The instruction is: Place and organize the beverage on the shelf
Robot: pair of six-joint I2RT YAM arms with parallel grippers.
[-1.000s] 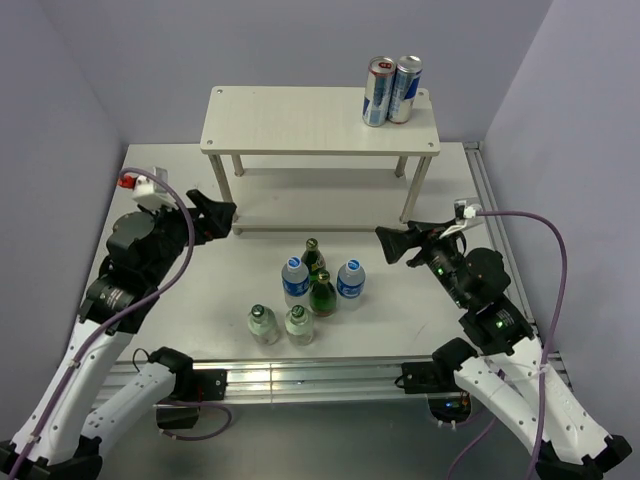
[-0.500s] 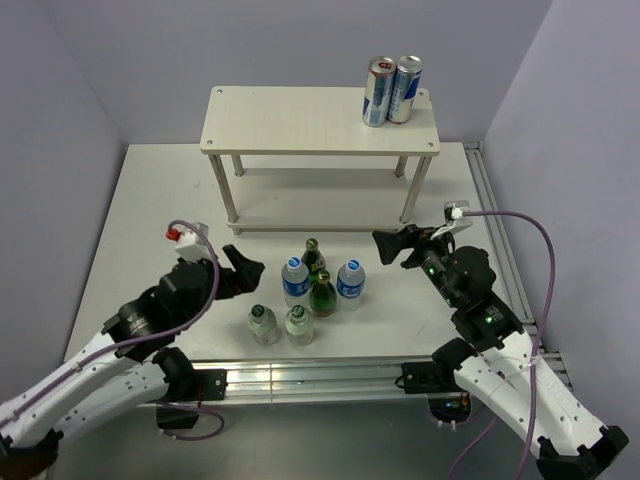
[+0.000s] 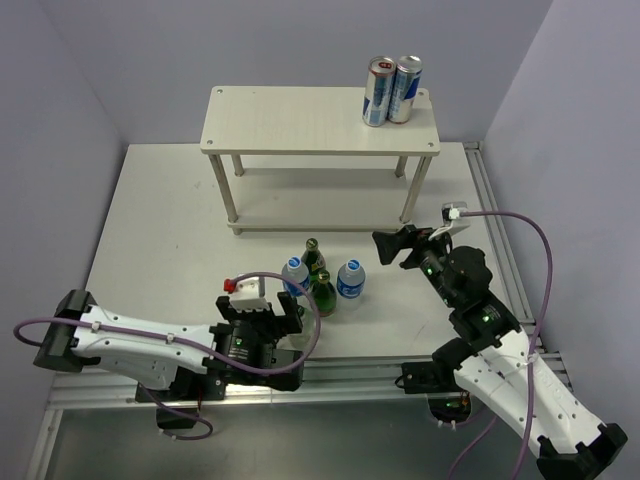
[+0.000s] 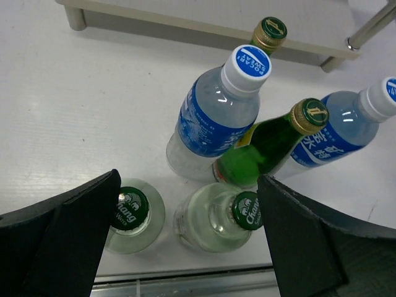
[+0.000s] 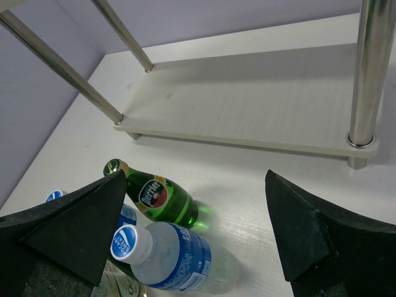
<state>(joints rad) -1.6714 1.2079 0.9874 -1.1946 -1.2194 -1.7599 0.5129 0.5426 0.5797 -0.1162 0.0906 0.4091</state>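
The left tool (image 3: 262, 310) has swung away from the shelf's left leg down to the near edge of the surface (image 3: 160, 220). It now hangs wide open over the two clear bottles (image 4: 216, 219), whose green caps sit between its fingers in the wrist view. Whether the left finger brushes the left cap I cannot tell. Nothing is gripped yet, so this reads as the start of a pick.

Just behind them stand two water bottles (image 4: 213, 117) and two green bottles (image 4: 266, 145), packed close together; a closing finger could knock a neighbour.

The shelf (image 3: 300, 120) stands at the far edge, holding only two cans (image 3: 392, 90) at the right end of its top board, so six drinks remain on the surface.

The right tool (image 3: 383, 248) has barely shifted. It hovers open and empty to the right of the cluster, near the shelf's right front leg.
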